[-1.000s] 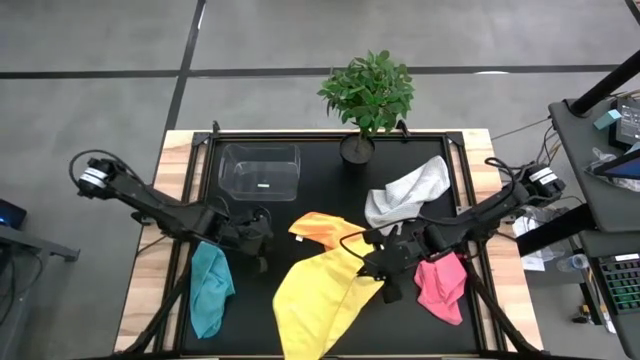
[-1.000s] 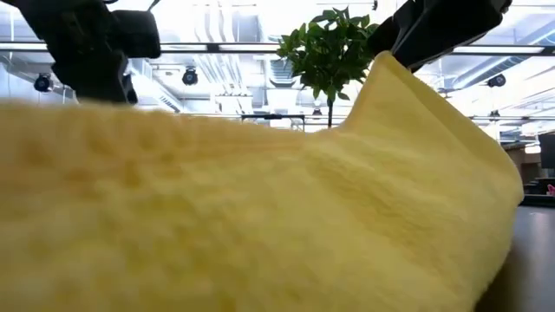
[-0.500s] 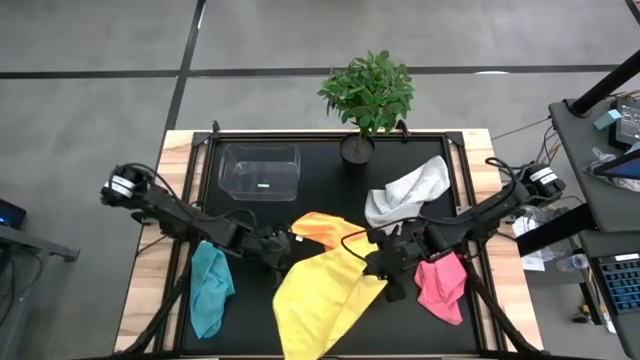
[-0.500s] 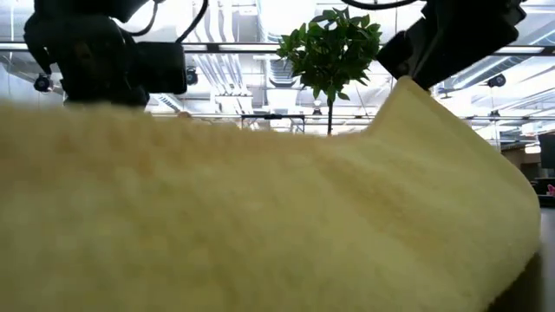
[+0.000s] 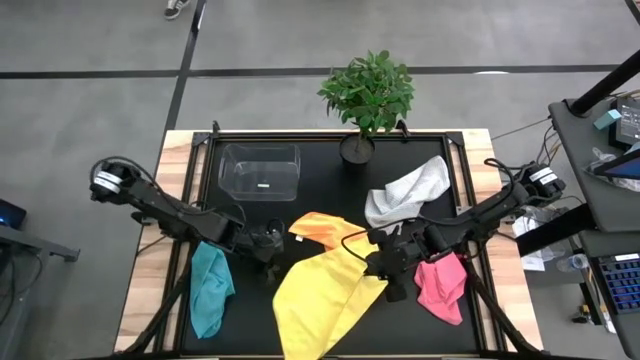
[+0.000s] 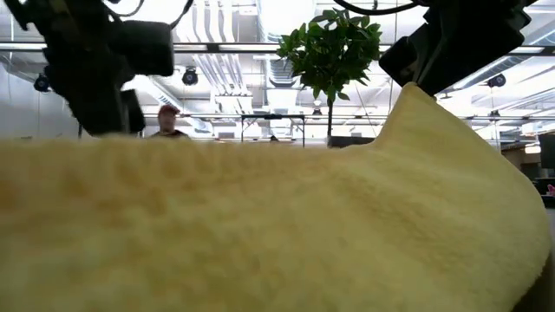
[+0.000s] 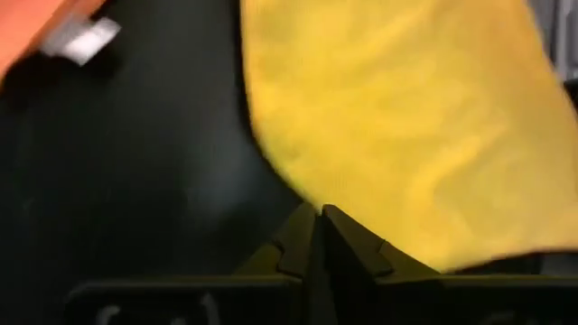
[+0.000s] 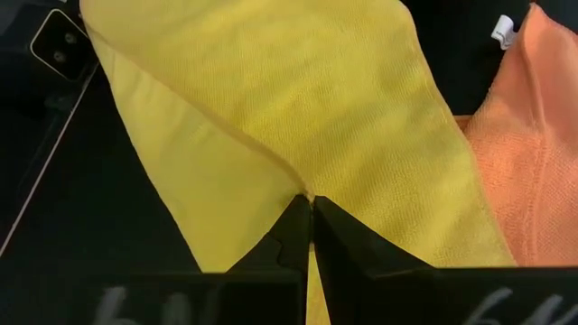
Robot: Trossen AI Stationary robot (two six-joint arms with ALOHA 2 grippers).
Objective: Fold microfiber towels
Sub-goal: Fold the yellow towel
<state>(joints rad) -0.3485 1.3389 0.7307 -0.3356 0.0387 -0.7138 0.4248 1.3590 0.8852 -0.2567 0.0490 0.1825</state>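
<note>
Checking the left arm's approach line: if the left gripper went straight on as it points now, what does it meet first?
Probably the yellow towel: its edge lies just ahead of the left gripper, whose fingers are together. Depth is unclear.

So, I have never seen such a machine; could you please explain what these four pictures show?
It is a robot with two dark arms at a black table, each ending in a two-finger pincer. One camera looks down from above, one sits at table height, and one rides on each wrist.

On the table lie a teal towel, yellow towel, orange towel, pink towel and white-grey towel, plus a clear box and a potted plant.

The right pincer is shut on an edge of the yellow towel, lifting it. The left pincer sits closed at that towel's edge; whether it grips is unclear.
</note>
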